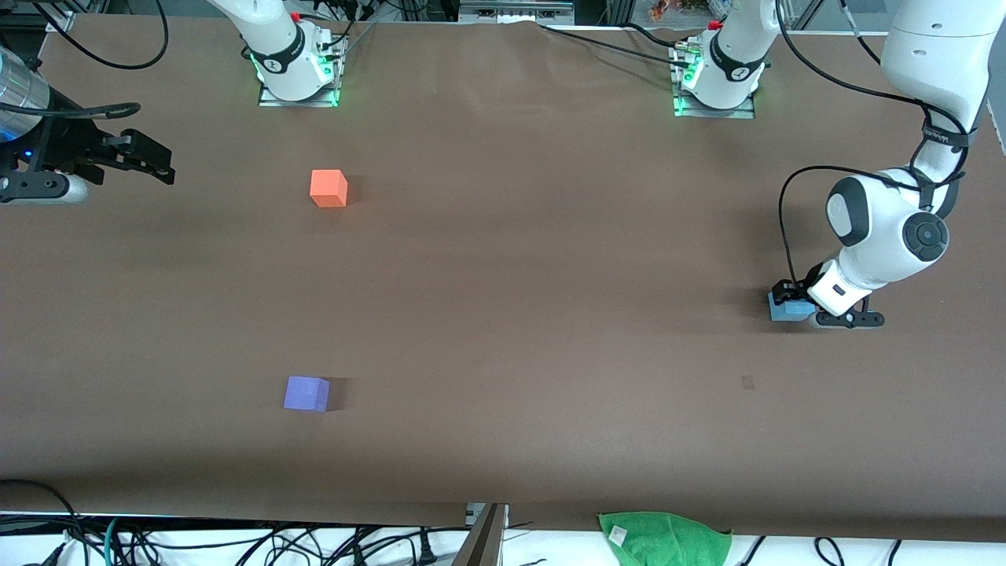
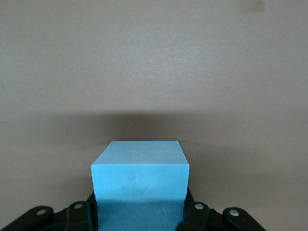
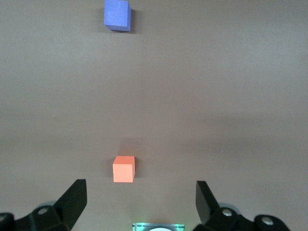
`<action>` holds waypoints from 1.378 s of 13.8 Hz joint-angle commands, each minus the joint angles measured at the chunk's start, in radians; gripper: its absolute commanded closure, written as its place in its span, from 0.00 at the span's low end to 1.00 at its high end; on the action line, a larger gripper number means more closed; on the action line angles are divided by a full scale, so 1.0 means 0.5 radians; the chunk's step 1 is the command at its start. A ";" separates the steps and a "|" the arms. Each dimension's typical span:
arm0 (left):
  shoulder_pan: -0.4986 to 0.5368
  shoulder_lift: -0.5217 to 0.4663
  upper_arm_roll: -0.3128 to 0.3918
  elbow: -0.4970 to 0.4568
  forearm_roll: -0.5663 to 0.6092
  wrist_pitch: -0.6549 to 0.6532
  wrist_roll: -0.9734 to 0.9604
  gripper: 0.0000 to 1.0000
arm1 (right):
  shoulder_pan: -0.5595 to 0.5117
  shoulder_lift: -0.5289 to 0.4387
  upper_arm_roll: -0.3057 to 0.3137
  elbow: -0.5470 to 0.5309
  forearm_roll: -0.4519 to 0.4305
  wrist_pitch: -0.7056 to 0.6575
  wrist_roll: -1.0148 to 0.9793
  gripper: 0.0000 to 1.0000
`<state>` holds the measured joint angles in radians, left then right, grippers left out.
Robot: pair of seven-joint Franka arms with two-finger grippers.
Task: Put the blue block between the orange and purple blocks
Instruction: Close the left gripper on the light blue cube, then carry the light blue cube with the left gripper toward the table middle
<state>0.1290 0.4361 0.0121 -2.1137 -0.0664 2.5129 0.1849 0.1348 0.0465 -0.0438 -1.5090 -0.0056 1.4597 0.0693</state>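
The blue block is found on the brown tabletop toward the left arm's end, well apart from the other two cubes. It is enclosed by the left gripper, which is lowered right down at the tabletop. In the left wrist view the blue block is seen seated between the black fingers of the left gripper, and the jaws are closed against its two sides, so the block is pinched. Whether the block is resting on the surface or raised just off it cannot be told.

The orange block is placed toward the right arm's end of the tabletop, farther from the front camera. The purple block is set nearer to the front camera, almost in line with the orange one, and the two are kept well apart with bare surface between them.

The right gripper is held in the air over the right arm's end of the tabletop, where that arm waits. In the right wrist view its jaws are spread wide with nothing between them, and the orange block and purple block are seen below the right gripper.
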 commanded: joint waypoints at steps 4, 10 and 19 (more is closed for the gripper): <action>-0.013 -0.314 -0.327 0.250 -0.061 -0.784 -0.424 0.88 | -0.009 -0.007 0.002 0.008 -0.013 -0.005 -0.031 0.00; -0.392 -0.103 -0.776 0.683 -0.027 -1.047 -1.051 0.87 | -0.009 -0.004 0.002 0.008 -0.020 0.001 -0.034 0.00; -1.193 0.692 -0.681 1.178 0.663 -0.498 -2.244 0.66 | -0.027 0.051 -0.001 0.033 -0.016 0.096 -0.040 0.00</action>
<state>-0.4148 0.7312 -0.3710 -1.5802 0.2246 2.2429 -0.8742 0.1321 0.0682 -0.0484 -1.5083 -0.0056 1.5068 0.0636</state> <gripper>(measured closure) 0.392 0.000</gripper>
